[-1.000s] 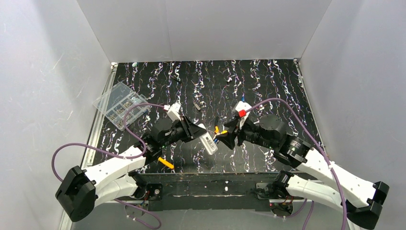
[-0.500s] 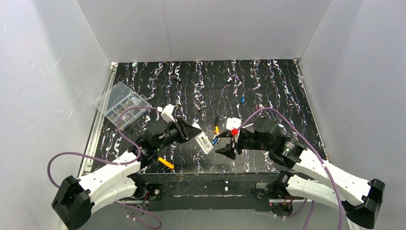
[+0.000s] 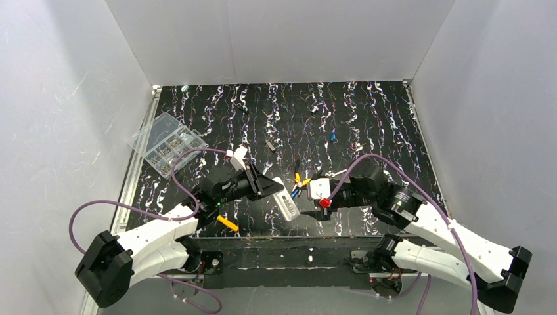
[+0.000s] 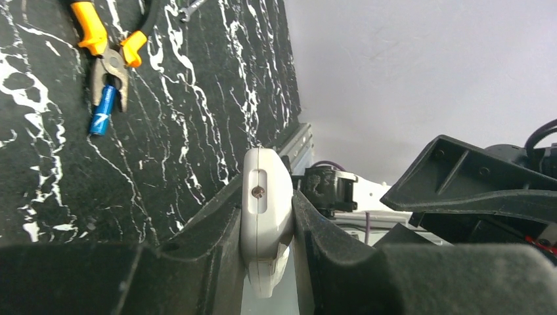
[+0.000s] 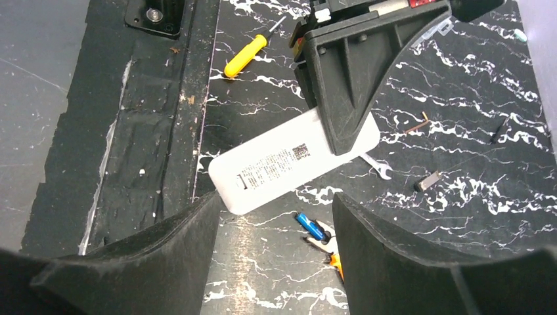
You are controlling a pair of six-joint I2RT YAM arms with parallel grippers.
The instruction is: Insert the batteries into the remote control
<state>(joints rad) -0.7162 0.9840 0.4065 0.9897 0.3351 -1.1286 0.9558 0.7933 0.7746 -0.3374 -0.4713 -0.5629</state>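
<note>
Over the near edge of the black, white-streaked counter [image 3: 368, 111], near its middle, the left gripper [image 4: 266, 197] squeezed the small white plastic remote control [image 5: 276, 164] tight, probably to show its back to the right gripper [image 5: 274, 210], which was spread wide and empty. A black finger [image 5: 345, 85] hid part of that back. One tiny blue battery [image 4: 102, 115] touched the nose of the yellow-handled pliers [image 4: 111, 62]; another I could not find.

Remote control [image 5: 289, 164] back label [image 5: 266, 172]: fine print, square code, unreadable
</note>
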